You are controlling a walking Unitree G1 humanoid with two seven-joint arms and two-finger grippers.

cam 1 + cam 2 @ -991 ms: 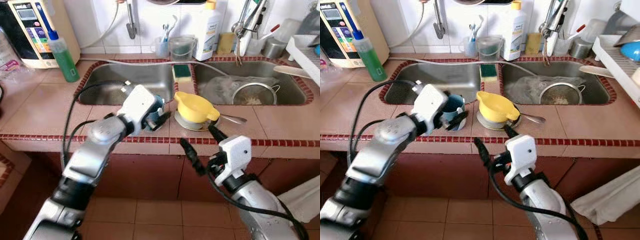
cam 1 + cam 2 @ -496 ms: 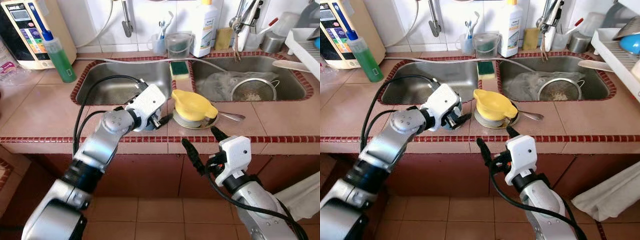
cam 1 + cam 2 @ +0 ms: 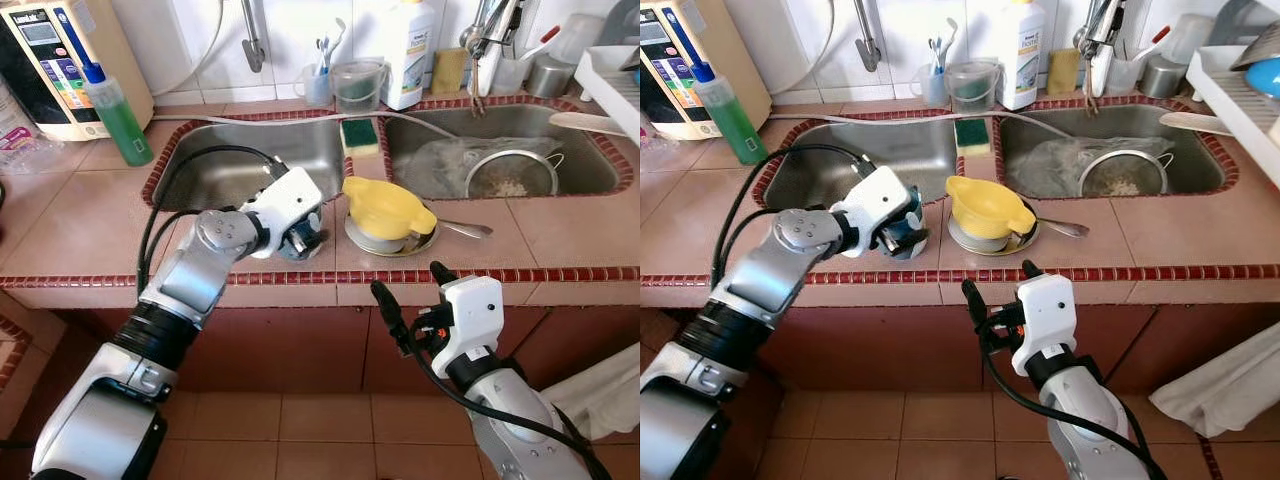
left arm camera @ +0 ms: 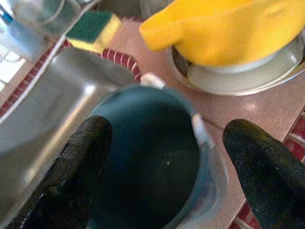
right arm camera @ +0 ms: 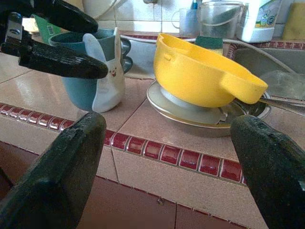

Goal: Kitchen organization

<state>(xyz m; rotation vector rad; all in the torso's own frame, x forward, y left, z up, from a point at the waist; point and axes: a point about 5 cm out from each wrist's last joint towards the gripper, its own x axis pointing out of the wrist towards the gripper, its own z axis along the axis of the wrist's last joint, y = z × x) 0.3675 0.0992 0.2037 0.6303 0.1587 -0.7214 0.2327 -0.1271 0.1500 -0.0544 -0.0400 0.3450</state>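
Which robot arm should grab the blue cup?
Probably the left. The left gripper already has its open fingers on both sides of the blue cup, while the right gripper hangs open in front of the counter edge.

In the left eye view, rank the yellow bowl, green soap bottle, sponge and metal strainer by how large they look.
1. yellow bowl
2. metal strainer and green soap bottle: too alike to rank
3. sponge
The bowl lies nearer the camera, so its true lead is unsure.

The left gripper point(image 3: 902, 231) reached around a blue cup point(image 3: 906, 224) beside a yellow bowl point(image 3: 985, 205) on the tiled counter point(image 3: 1140, 240).
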